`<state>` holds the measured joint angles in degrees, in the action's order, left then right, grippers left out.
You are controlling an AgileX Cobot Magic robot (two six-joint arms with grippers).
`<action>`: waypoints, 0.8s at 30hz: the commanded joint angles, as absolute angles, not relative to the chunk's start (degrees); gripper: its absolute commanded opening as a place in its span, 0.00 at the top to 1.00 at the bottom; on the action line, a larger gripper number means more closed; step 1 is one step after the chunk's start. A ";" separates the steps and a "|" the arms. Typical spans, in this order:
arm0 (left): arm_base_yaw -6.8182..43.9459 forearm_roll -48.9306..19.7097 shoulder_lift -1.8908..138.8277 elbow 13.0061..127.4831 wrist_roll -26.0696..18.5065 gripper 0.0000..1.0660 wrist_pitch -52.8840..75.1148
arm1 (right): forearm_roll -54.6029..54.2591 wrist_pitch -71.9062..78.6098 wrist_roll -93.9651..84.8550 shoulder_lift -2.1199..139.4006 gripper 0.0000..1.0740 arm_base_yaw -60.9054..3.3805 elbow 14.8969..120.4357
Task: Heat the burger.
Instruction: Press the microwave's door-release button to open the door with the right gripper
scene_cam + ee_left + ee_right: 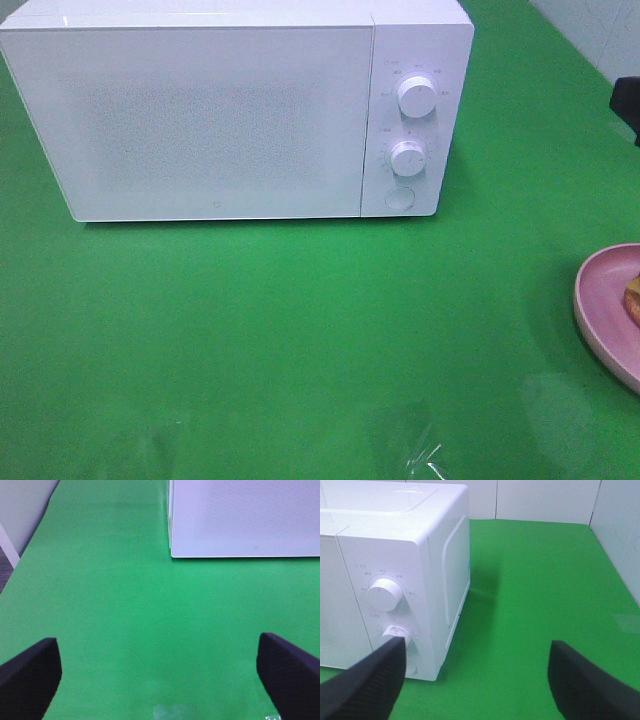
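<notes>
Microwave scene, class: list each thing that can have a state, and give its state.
microwave: door shut.
plate: on the green table, partly out of frame.
burger: on the plate, outside the microwave.
left gripper: open, empty.
right gripper: open, empty.

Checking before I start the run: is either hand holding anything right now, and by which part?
Nothing is held: the left hand and the right hand are open and empty.

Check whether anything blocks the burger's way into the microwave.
Yes. The microwave door is shut, closing off the inside. The burger sits on the pink plate at the right edge; nothing else shows on the green cloth between.
</notes>
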<state>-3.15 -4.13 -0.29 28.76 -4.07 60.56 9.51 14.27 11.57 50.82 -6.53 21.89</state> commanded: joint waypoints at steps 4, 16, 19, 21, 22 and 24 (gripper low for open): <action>-2.75 -4.35 -1.55 28.59 -3.78 0.07 59.76 | 9.63 25.15 11.29 57.52 0.30 -6.19 20.05; -2.75 -4.35 -1.55 28.59 -3.78 0.07 59.76 | -5.16 43.49 0.00 67.38 0.30 -9.40 14.44; -2.75 -4.35 -1.55 28.59 -3.78 0.07 59.76 | -7.33 44.12 -0.86 67.55 0.30 -10.54 14.21; -2.75 -4.35 -1.55 28.59 -3.78 0.07 59.76 | -12.15 45.03 -4.07 68.24 0.30 -13.81 13.98; -2.75 -4.35 -1.55 28.59 -3.78 0.07 59.76 | -16.04 45.72 -6.88 68.93 0.30 -17.13 13.98; -2.75 -4.35 -1.55 28.59 -3.78 0.07 59.76 | -20.23 47.15 -10.60 69.84 0.30 -20.45 13.98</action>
<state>-3.15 -4.18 -0.29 28.76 -4.07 60.56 -16.67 45.38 -7.05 69.50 -18.39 14.04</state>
